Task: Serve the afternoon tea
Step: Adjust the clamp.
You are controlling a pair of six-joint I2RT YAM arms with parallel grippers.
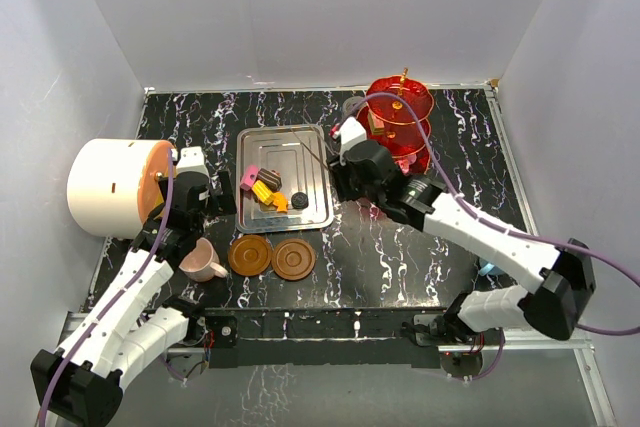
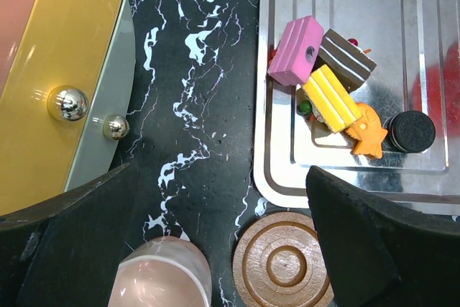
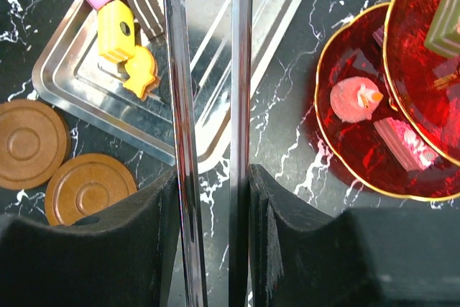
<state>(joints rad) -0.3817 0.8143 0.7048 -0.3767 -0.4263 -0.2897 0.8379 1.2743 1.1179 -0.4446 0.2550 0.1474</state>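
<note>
Black white-veined marble tabletop (image 1: 380, 267), plain white walls (image 1: 300, 7) on three sides, even light

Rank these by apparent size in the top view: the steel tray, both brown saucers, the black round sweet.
1. steel tray, largest by far.
2. left saucer and right saucer: they look alike, not ranked apart.
3. black round sweet, smallest.

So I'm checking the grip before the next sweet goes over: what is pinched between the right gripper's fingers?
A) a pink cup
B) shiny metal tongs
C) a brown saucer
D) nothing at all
B: the right wrist view shows the right gripper closed on the two blades of the metal tongs, which reach out over the steel tray. The pink cup and the brown saucers sit on the table.
</note>
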